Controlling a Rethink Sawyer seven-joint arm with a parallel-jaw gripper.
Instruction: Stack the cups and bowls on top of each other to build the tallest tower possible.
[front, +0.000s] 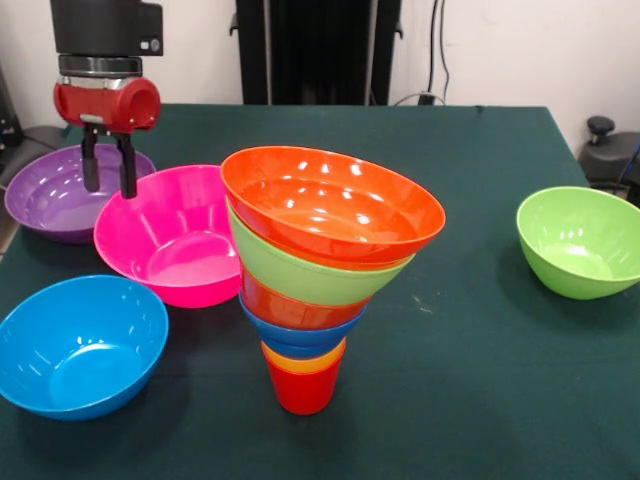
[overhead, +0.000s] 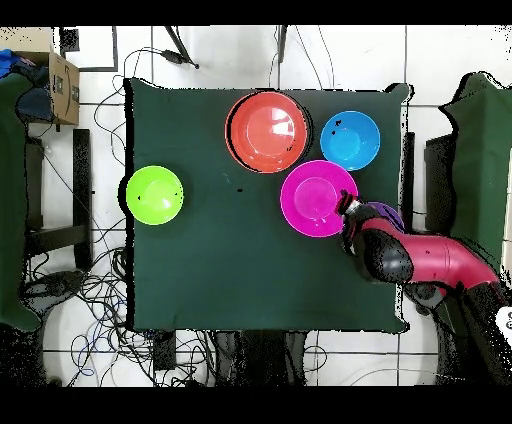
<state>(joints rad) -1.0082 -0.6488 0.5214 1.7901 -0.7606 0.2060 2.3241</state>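
Note:
The tower (front: 320, 270) stands mid-table: a red cup (front: 303, 390) lowest, an orange cup, a small blue bowl, a small orange-red bowl, a lime green bowl and a large orange-red bowl (front: 330, 200) on top, leaning slightly. From overhead the tower (overhead: 268, 132) shows only its top bowl. My gripper (front: 110, 188) hangs open and empty between the purple bowl (front: 55, 195) and the pink bowl (front: 175, 235), its fingertips near their rims. In the overhead view the gripper (overhead: 348, 207) is at the pink bowl's (overhead: 318, 197) edge, and the arm hides most of the purple bowl (overhead: 388, 211).
A light blue bowl (front: 80, 345) sits at the front left, and shows from overhead (overhead: 350, 140) beside the tower. A second lime green bowl (front: 580, 240) sits alone at the right, also seen from overhead (overhead: 155, 194). The table (front: 480, 380) has a dark green cloth.

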